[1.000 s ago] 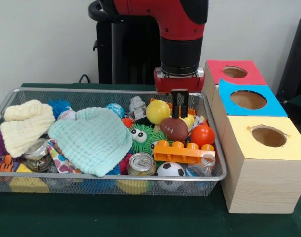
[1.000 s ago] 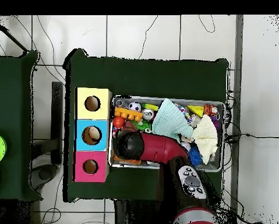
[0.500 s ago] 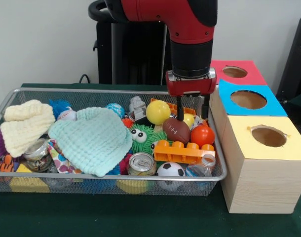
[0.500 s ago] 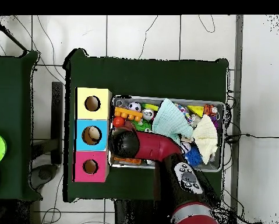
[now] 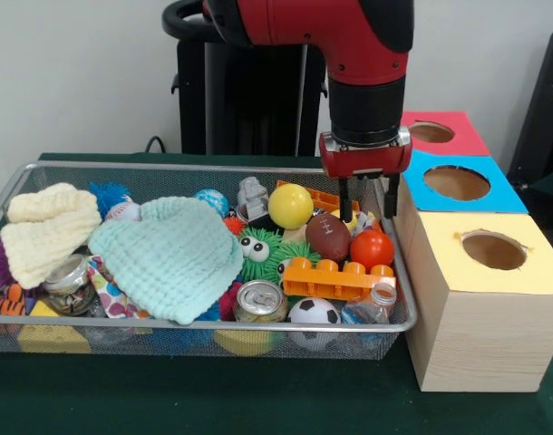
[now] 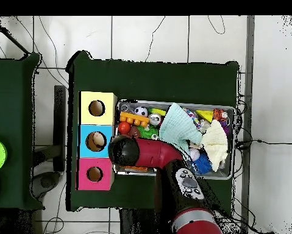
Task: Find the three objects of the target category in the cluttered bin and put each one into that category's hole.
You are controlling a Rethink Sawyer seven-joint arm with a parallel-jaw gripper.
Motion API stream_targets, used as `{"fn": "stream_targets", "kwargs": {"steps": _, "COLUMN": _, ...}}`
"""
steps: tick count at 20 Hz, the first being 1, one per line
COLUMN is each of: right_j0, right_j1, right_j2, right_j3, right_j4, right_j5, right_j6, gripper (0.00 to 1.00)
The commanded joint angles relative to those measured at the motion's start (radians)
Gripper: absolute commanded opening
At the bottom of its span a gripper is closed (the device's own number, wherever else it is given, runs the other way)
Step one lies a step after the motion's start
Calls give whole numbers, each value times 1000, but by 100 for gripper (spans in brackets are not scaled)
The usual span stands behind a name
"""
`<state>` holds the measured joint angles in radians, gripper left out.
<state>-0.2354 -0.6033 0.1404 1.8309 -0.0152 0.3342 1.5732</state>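
Football (image 5: 328,237) sits at the bin's (image 5: 204,166) right end as the front view shows it, brown, laces up, resting on the clutter with its long axis slanting a little across the picture. Which category is wanted cannot be read from the frames, but I judge it to be balls, and this one is nearest the action.

Touching its right side is an orange ball (image 5: 373,248). A yellow ball (image 5: 290,206) sits just behind to the left, and a soccer ball (image 5: 313,313) lies down by the front rim. An orange block (image 5: 335,279) runs along in front of the football, with a green toy (image 5: 258,249) beside it.

Now the fingers (image 5: 346,196): spread apart, nothing between them, hanging just above the pile. The football is low and a touch left of the gap, while the orange ball sits in front of it. How far behind the balls the tips hang is hard to tell.

So the orange ball needs a move toward the front before a short drop. The football needs a nudge left, straddling its narrow width.

Close on the right stand the boxes, the blue hole (image 5: 456,182) nearest the wrist, then yellow (image 5: 494,249) and red (image 5: 431,132).
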Motion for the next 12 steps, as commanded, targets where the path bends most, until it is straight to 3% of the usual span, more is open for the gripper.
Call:
{"fn": "stream_targets", "kwargs": {"steps": 1, "right_j0": 68, "right_j1": 54, "right_j2": -52, "right_j3": 19, "right_j4": -35, "right_j5": -73, "right_j6": 186, "gripper": 100}}
{"fn": "stream_targets", "kwargs": {"steps": 12, "right_j0": 126, "right_j1": 71, "right_j2": -138, "right_j3": 20, "right_j4": -42, "right_j5": -133, "right_j6": 172, "gripper": 100}}
